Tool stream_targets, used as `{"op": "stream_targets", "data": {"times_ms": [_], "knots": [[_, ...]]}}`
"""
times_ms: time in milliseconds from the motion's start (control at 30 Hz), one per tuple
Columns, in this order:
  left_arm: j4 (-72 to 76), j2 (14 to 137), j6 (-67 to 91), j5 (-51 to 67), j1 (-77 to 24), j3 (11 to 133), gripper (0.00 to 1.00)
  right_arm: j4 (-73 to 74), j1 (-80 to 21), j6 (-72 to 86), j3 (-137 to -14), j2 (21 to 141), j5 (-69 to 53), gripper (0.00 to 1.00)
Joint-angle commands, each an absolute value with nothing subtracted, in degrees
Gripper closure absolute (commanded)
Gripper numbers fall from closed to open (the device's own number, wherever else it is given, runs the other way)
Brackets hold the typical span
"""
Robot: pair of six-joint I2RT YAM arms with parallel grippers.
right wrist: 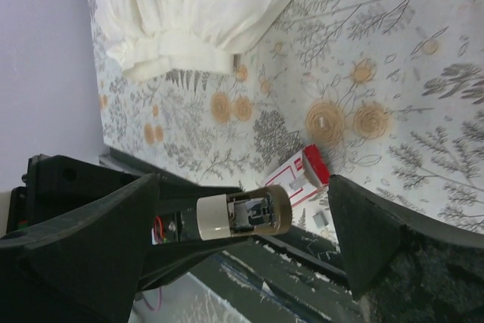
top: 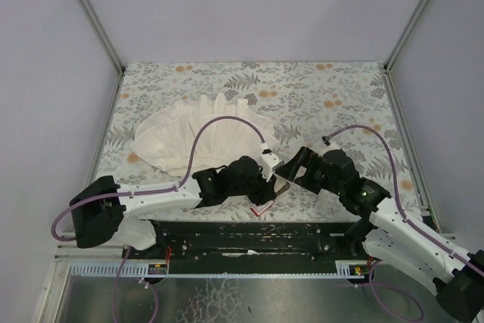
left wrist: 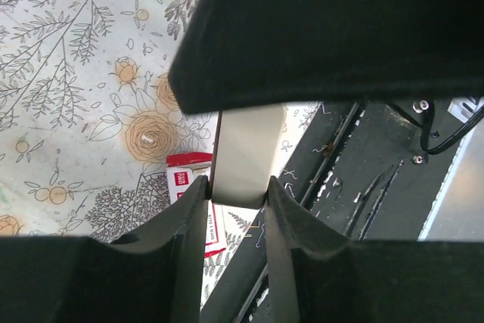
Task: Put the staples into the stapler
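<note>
Left tool (top: pixel 269 174): clamped on the stapler, one finger on each side of it; sits just below centre in the top view, at the end of the arm reaching in from the lower left.
Stapler (left wrist: pixel 242 153): held off the tabletop between the left tool's fingers (left wrist: pixel 189 232); shows as a pale silvery slab rising from the grip in the left wrist view; in the right wrist view, low centre, a short body with a white end, a tan end and metal parts between.
Right tool (right wrist: pixel 243 187): jaws wide apart, holding nothing; dark fingers (right wrist: pixel 98 240) at the lower left and lower right of its own view, with the stapler between them and not touching either; right of the left tool in the top view, tips near each other.
Staples: strip itself not made out.
Box (top: pixel 262 209): red with a white label, flat on the tabletop just below the left tool, at the lower edge beside the rail; open or shut cannot be told.
Cloth (top: pixel 204 138): white, pleated, heaped left of centre in the top view, well apart from the box.
Tabletop (top: pixel 333 88): floral print, grey leaves and orange blooms.
Rail (top: pixel 249 243): black, along the tabletop's lower edge between the arm bases.
</note>
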State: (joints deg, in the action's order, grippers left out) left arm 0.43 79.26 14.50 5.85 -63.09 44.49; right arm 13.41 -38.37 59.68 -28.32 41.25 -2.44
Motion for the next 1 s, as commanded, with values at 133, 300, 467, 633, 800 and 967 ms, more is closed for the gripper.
{"op": "stream_targets", "data": {"times_ms": [133, 300, 467, 633, 800, 967], "knots": [[0.08, 78.91, 13.88, -1.39, -64.48, 46.72, 1.00, 5.57, -37.96, 61.06, -29.62, 45.46, -13.39, 0.01], [-0.04, 78.33, 13.80, -1.71, -64.93, 47.03, 1.00, 5.17, -37.97, 60.92, -29.00, 48.14, -15.26, 0.02], [-0.36, 77.29, 13.63, -2.61, -65.19, 47.20, 1.00, 4.36, -37.97, 61.05, -28.34, 50.14, -16.59, 1.00], [-0.58, 76.90, 13.45, -2.74, -65.29, 46.83, 1.00, 0.91, -37.95, 63.22, -26.03, 49.57, -16.20, 0.74], [-0.50, 77.20, 13.66, -2.14, -65.36, 46.41, 1.00, 0.84, -37.97, 63.19, -26.19, 48.42, -15.55, 0.01], [-0.35, 77.23, 13.71, -1.87, -65.34, 46.45, 1.00, 1.53, -37.97, 63.06, -25.92, 46.63, -14.68, 0.01]]}}
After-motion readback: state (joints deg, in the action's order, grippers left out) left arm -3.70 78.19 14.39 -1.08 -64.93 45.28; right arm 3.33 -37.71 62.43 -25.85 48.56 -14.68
